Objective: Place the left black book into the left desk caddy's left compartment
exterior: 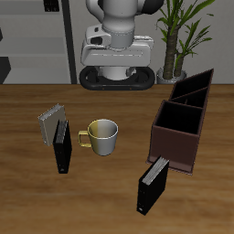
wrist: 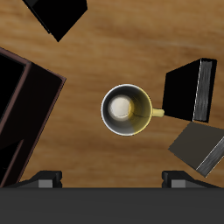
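The left black book stands near the table's front edge, a thin black hardcover with pale page edges; in the wrist view only a corner of it shows. The left desk caddy is a long reddish-brown box with a black inside, standing just behind that book, and its wall also shows in the wrist view. My gripper hangs high above the table's middle, over the mug, open and holding nothing. From outside, the gripper is seen far back from the book.
A white and yellow mug stands mid-table, directly under the wrist camera. On the mug's other side stand a second black book and a grey striped book. A potted plant is behind the caddy.
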### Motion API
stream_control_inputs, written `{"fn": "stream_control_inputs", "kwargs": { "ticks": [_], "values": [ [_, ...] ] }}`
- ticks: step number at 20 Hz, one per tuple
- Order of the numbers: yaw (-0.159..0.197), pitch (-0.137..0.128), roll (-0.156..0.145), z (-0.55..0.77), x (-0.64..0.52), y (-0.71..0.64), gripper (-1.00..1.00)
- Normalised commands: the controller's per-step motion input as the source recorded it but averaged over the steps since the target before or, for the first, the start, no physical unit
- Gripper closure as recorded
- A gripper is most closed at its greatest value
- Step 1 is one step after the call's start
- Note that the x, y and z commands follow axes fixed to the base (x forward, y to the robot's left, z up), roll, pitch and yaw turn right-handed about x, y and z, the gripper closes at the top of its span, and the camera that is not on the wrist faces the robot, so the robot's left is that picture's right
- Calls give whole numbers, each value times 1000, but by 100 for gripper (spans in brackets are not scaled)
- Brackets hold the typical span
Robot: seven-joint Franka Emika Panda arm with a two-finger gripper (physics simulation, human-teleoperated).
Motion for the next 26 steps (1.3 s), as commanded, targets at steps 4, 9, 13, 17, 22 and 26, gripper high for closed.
{"fn": "stream_control_inputs", "kwargs": {
  "ticks": [4,9,13,17,22,26],
  "values": [
    [5,2,0,-20,-50,-18,-100],
    [4,18,-21,-111,82,-50,-100],
    [-9,15,11,5,129,17,-100],
    [2,-15,-49,103,282,53,-100],
    [-35,-22,-22,185,216,86,-100],
    [-38,-6,-38,234,526,86,-100]
  ]
}}
